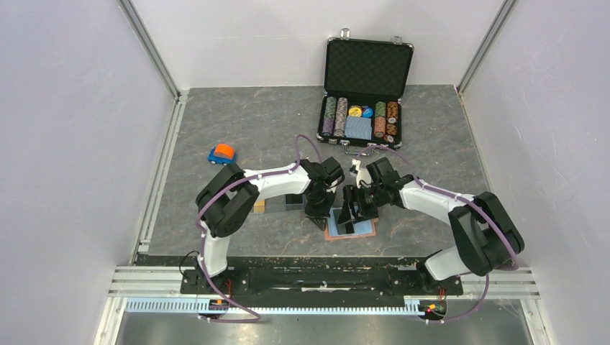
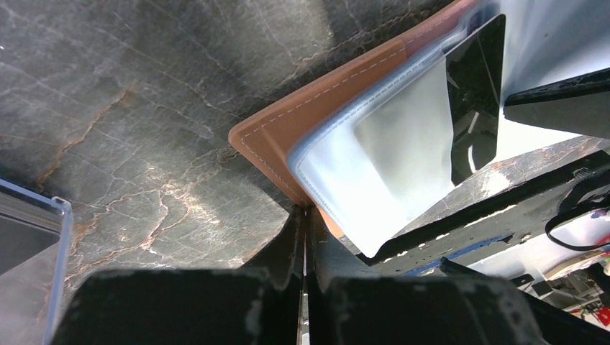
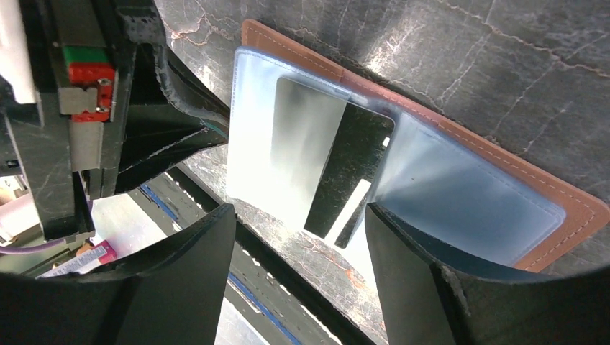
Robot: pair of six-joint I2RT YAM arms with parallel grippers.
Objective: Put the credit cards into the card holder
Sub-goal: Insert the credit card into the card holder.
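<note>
Top external view shows the open tan-brown leather card holder (image 1: 350, 230), blue inside with clear sleeves, lying on the grey marbled bench (image 1: 252, 122) near the arm bases, with the left end effector (image 1: 316, 218) at its left edge and the right end effector (image 1: 354, 215) over it. Left wrist view shows the left end effector's jaws pressed together, tips right at the holder's stitched edge, beside a clear sleeve with a black plastic credit card (image 2: 475, 100). Right wrist view shows the right end effector's jaws standing apart, gripping nothing, either side of the black card, which sits partly inside a sleeve, its right end poking out.
</note>
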